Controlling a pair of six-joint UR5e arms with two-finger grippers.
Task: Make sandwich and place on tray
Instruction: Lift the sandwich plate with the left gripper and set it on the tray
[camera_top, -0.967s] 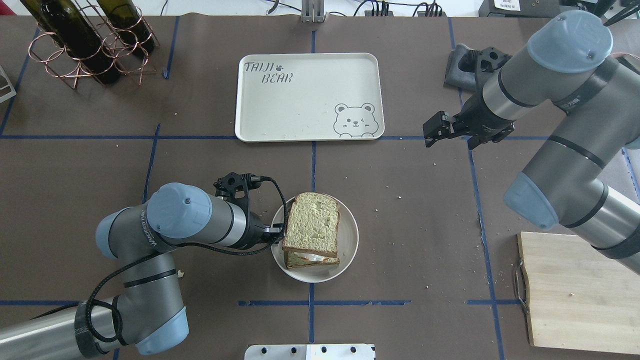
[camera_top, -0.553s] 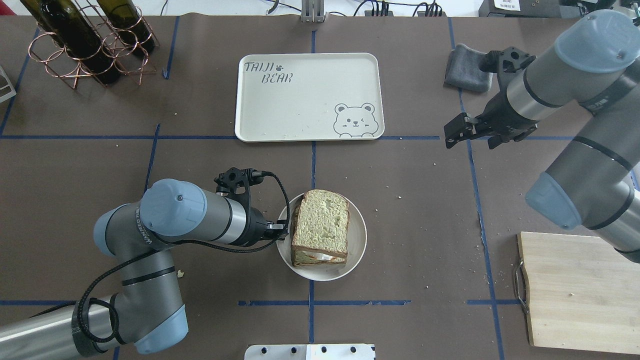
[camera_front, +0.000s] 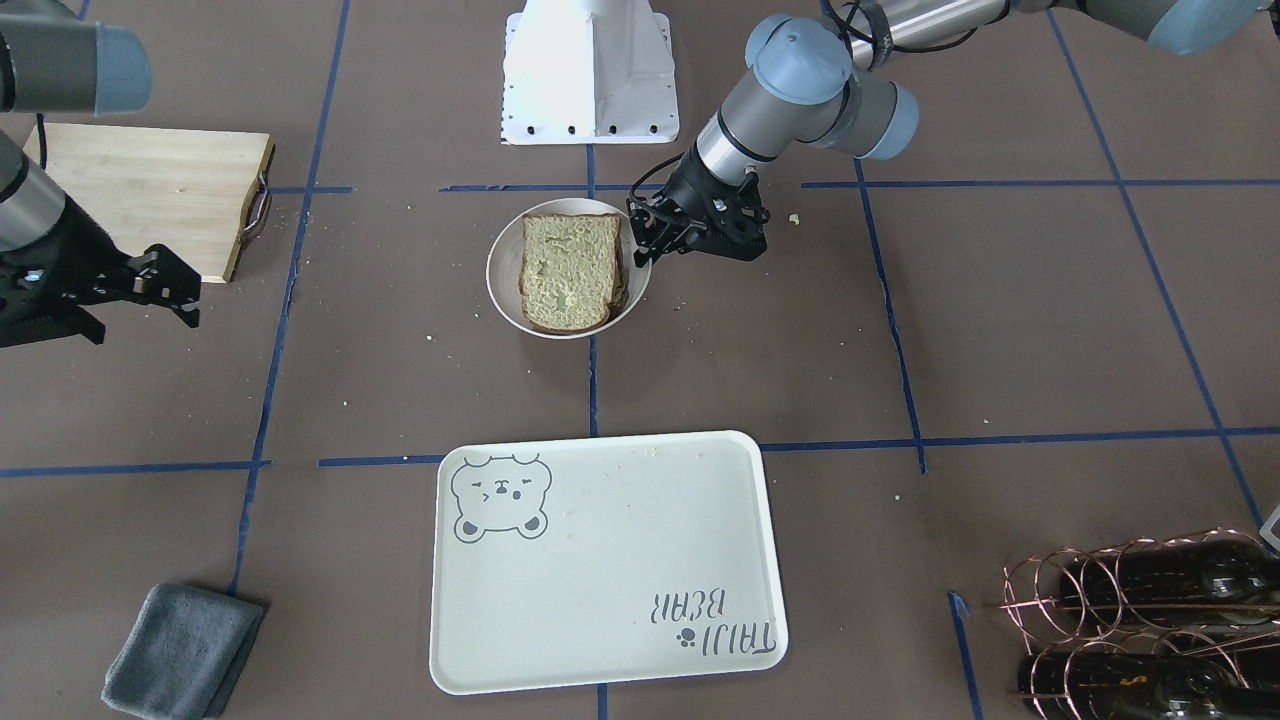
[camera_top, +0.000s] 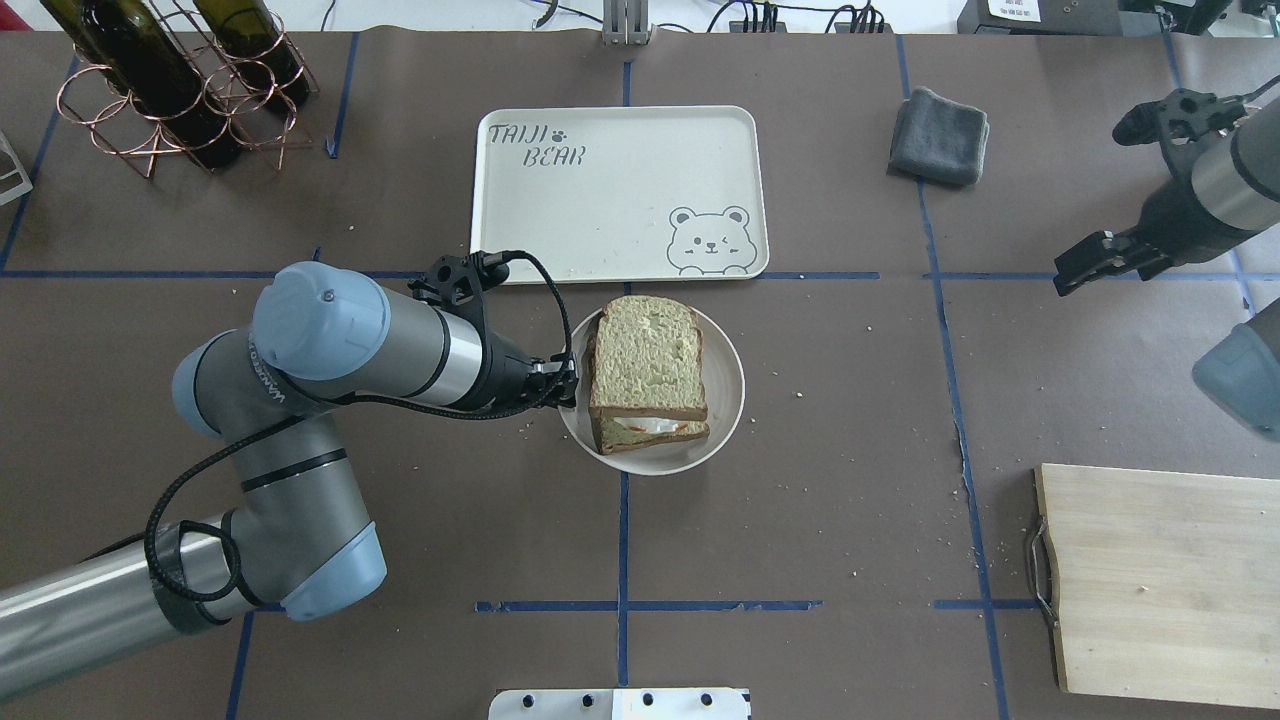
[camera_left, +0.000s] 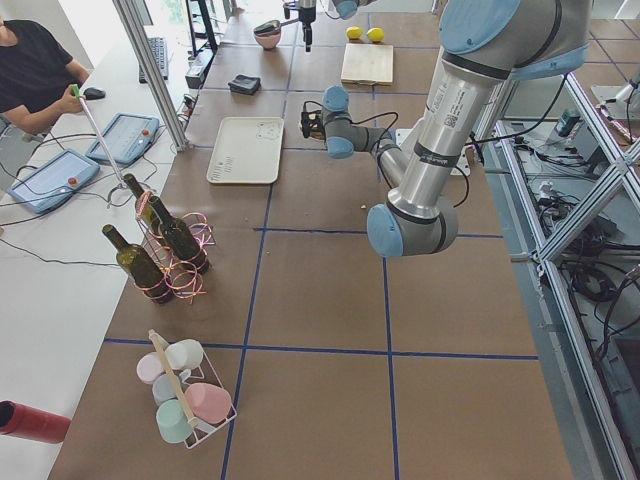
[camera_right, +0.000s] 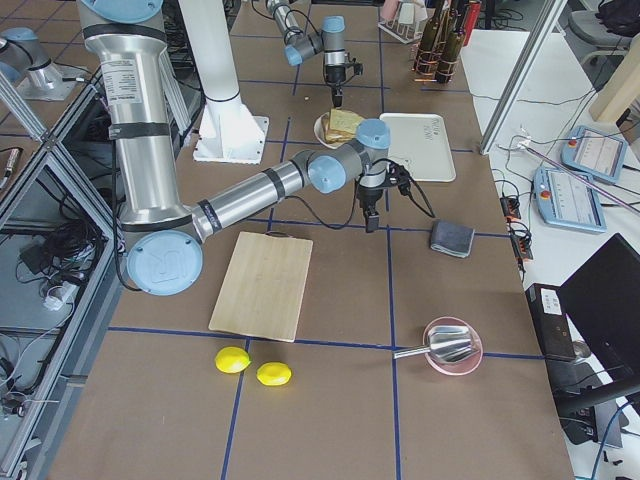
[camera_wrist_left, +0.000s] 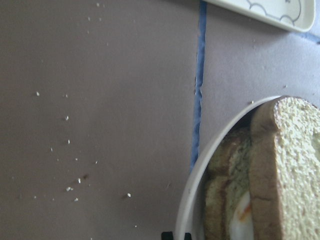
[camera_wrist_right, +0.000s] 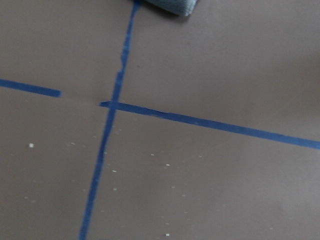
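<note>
The sandwich (camera_top: 648, 355), two bread slices with a fried egg (camera_top: 655, 425) between them, lies on a small round white plate (camera_top: 730, 400) just in front of the tray (camera_top: 600, 210). My left gripper (camera_top: 565, 385) is shut on the plate's left rim. In the front-facing view the gripper (camera_front: 640, 225) sits at the plate (camera_front: 500, 290) beside the sandwich (camera_front: 568, 270). The left wrist view shows the plate rim (camera_wrist_left: 195, 185), the sandwich (camera_wrist_left: 285, 170) and a corner of the tray (camera_wrist_left: 265, 7). My right gripper (camera_top: 1075, 272) is open and empty, far right.
A grey folded cloth (camera_top: 938, 135) lies at the back right. A wooden cutting board (camera_top: 1160, 580) is at the front right. A copper rack with wine bottles (camera_top: 180, 90) stands at the back left. Crumbs lie around the plate.
My left gripper has carried the plate with the sandwich away from the robot, up to the tray's near edge. My right arm has drawn back to the right.
</note>
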